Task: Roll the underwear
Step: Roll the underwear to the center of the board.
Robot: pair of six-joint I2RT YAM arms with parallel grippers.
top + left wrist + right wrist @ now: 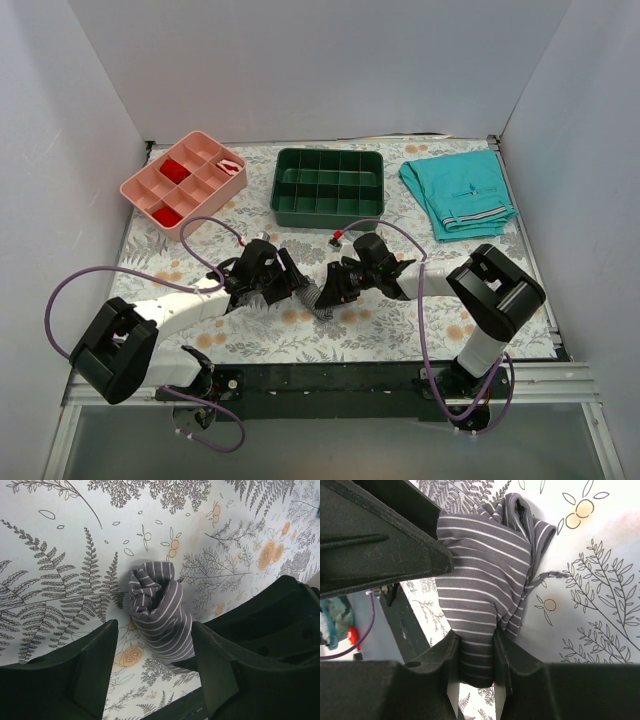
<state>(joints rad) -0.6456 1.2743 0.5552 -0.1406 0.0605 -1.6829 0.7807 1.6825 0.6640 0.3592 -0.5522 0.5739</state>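
The underwear [318, 298] is a tight grey pinstriped roll on the floral tablecloth, between my two grippers near the table's front middle. My right gripper [476, 652] is shut on one end of the underwear [480, 580], cloth pinched between both fingers. My left gripper [155, 652] is open around the other end of the underwear [160, 615]. There the roll sits close against the right finger [220, 665], with a gap to the left finger [92, 667]. In the top view the left gripper [288, 285] and right gripper [335, 285] face each other over the roll.
At the back left stands a pink divided tray [150, 185] holding red items. A dark green divided tray [328, 210] is at the back middle, and folded teal shorts [460, 195] lie back right. White walls enclose three sides of the table.
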